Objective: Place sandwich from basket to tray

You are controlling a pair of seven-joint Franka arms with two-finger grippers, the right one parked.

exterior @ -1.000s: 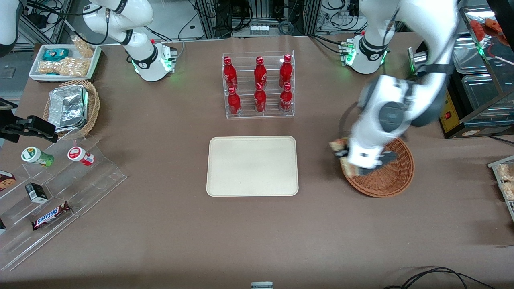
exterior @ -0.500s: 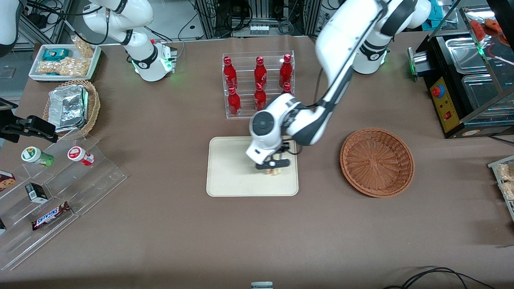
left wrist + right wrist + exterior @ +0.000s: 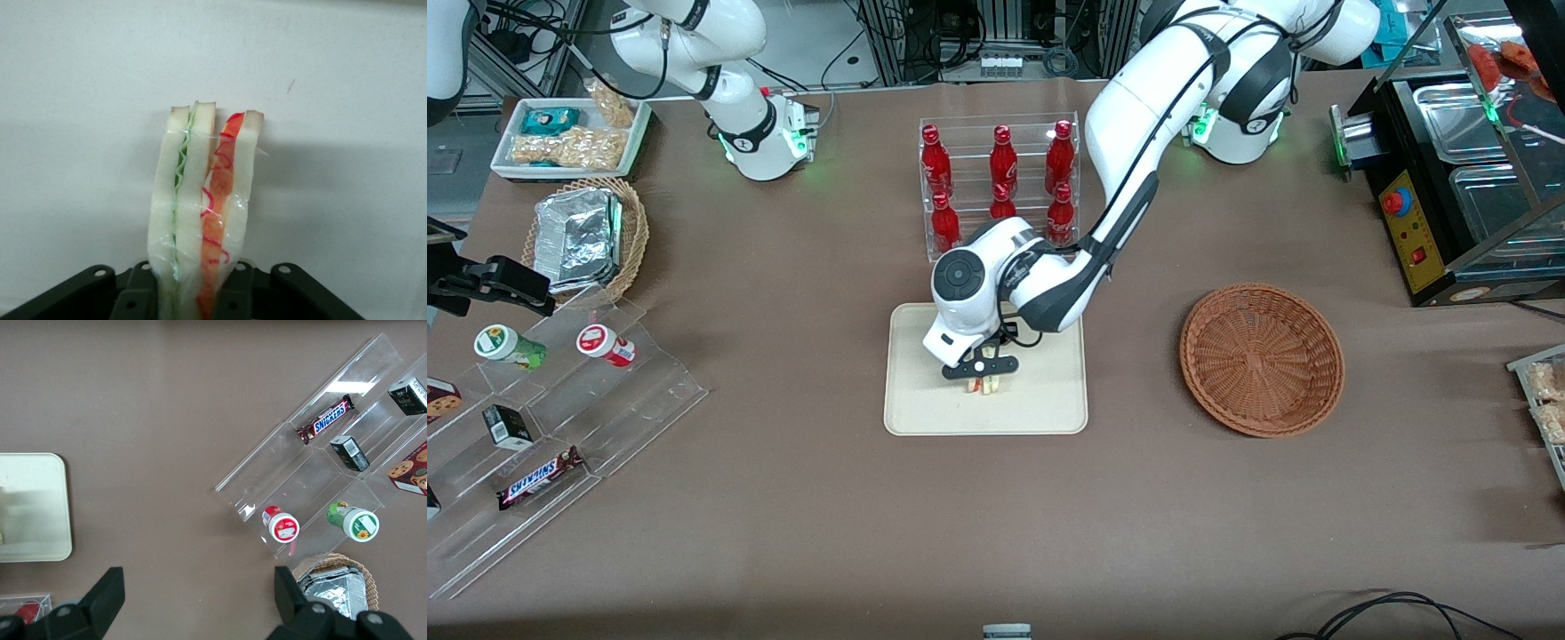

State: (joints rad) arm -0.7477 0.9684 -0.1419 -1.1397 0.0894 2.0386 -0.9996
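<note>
My left gripper is over the cream tray, near its middle, pointing down. It is shut on the sandwich, a clear-wrapped wedge of pale bread with green and orange-red layers. In the left wrist view the sandwich hangs edge-on from the gripper, with the black fingers pressed on both sides of it and the tray's surface close under its tip. I cannot tell whether the tip touches the tray. The reddish-brown basket sits empty beside the tray, toward the working arm's end.
A clear rack of red bottles stands just farther from the camera than the tray, close to the arm's elbow. Toward the parked arm's end are a tan basket with a foil packet, a white snack tray and an acrylic stepped display.
The gripper has carried the sandwich out of the basket and over the tray, then shifted farther across the tray toward the parked arm's end. The basket now lies empty.
</note>
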